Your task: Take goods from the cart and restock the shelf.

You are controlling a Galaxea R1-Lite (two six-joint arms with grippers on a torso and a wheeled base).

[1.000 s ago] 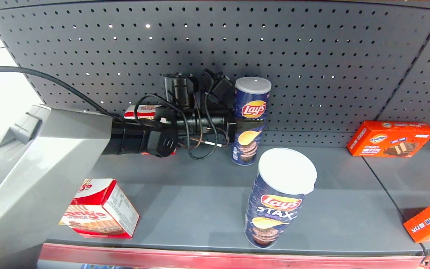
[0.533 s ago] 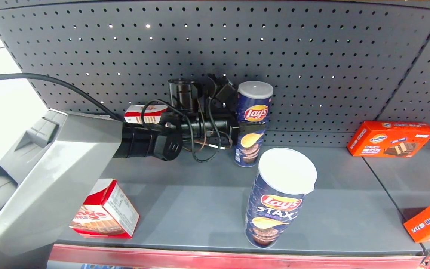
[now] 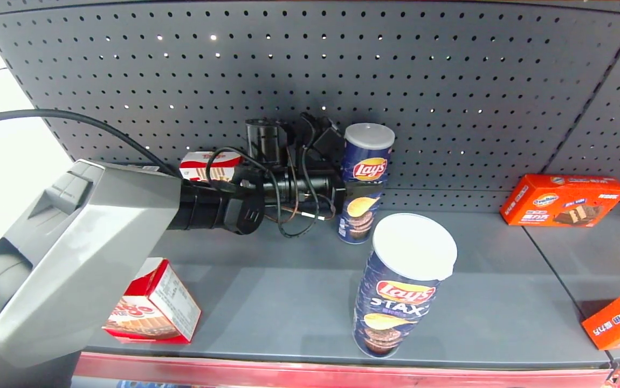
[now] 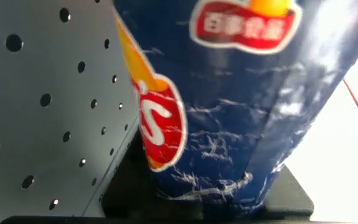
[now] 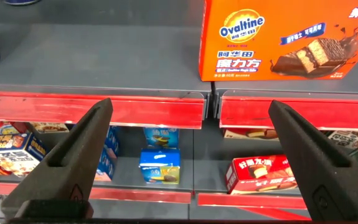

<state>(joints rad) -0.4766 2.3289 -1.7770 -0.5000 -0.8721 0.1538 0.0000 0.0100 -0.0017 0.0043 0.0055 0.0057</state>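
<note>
We hold a tall, glossy blue cylindrical chip can point(image 3: 364, 180) in our left gripper point(image 3: 354, 189), clamped round its middle, upright at the back of the flat grey metal shelf point(image 3: 267, 291), near the perforated pegboard point(image 3: 450, 81). Whether its base touches the shelf, we cannot tell. Our right gripper point(image 5: 190, 106) gapes wide, holding nothing, before an orange carton point(image 5: 278, 40)
</note>
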